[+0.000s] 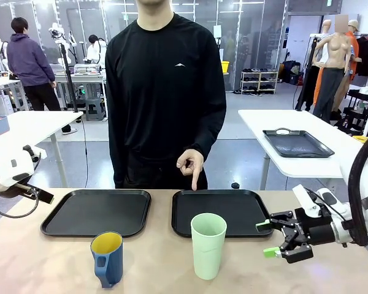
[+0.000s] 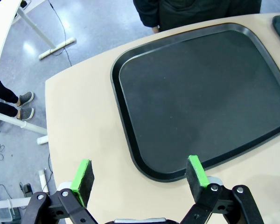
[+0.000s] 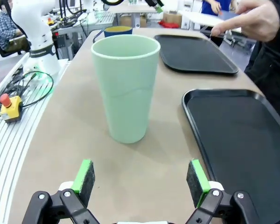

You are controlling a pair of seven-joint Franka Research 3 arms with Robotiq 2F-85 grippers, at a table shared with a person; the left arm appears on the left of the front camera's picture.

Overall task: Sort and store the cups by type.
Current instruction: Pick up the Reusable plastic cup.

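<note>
Now, the tall pale mint-green plastic tumbler (image 3: 126, 88) stands upright, dead ahead of the right gripper (image 1: 266, 239), jaws wide open; the left gripper (image 2: 138, 162), jaws open too, hangs farther off.

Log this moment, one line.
right gripper: open, facing green cup | left gripper: open, facing left tray | person's hand: pointing at right tray

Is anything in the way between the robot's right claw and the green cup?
No, nothing visible. The open right gripper faces the green cup across bare table, and the blue mug stands off on the cup's other side.
</note>
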